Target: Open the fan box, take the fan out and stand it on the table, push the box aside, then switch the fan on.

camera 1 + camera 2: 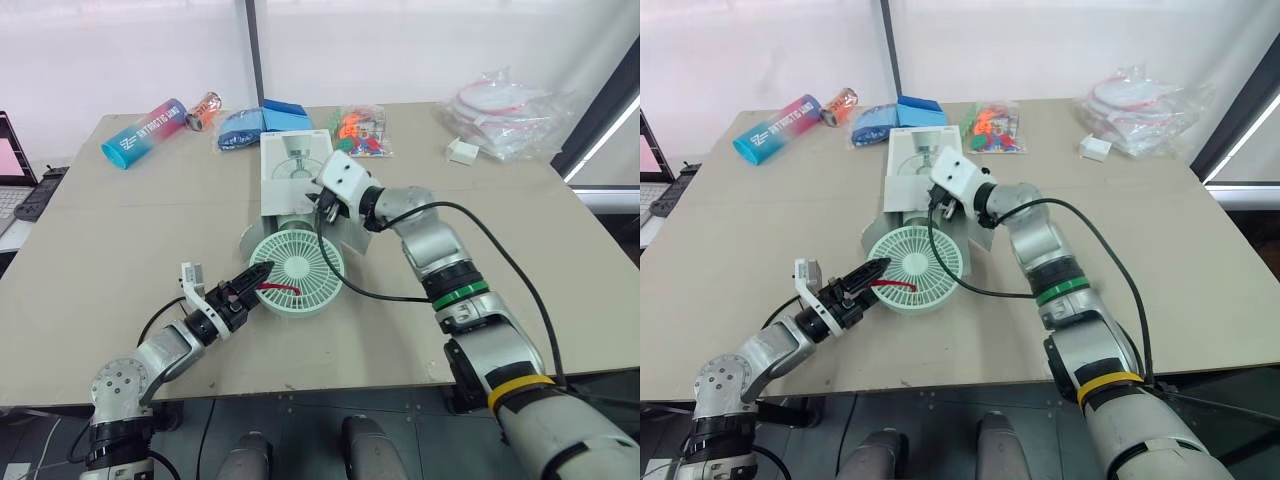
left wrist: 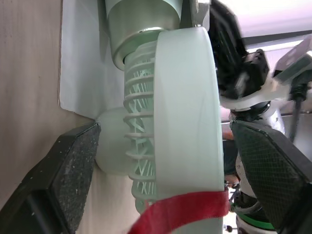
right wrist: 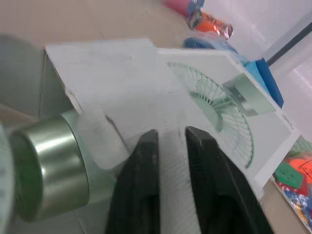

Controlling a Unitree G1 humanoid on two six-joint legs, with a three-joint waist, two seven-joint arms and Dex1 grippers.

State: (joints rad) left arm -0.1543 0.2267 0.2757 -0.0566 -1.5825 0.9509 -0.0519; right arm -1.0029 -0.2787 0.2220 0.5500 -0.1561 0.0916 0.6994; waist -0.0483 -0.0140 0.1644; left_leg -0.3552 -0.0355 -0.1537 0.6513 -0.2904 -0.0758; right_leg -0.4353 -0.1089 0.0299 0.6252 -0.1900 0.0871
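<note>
The pale green fan (image 1: 297, 272) lies flat, head toward me, with its stem still inside the open white fan box (image 1: 288, 165) mid-table. A red strap (image 1: 280, 288) crosses the fan's near rim. My left gripper (image 1: 258, 280) is open and straddles that rim. In the left wrist view one pad (image 2: 73, 165) sits by the fan's back hub and the other stands off its front face. My right gripper (image 1: 322, 205) is at the box's open end. Its fingers (image 3: 146, 170) are nearly together on a white flap (image 3: 170, 146) beside the fan's green stem (image 3: 48, 170).
At the back lie a blue-pink tube (image 1: 143, 133), a can (image 1: 203, 110), a blue bag (image 1: 240, 128), a colourful packet (image 1: 362, 132), a small white box (image 1: 462, 151) and plastic bags (image 1: 510, 110). A black cable (image 1: 400, 290) trails off my right arm. A laptop (image 1: 15, 190) sits at the left.
</note>
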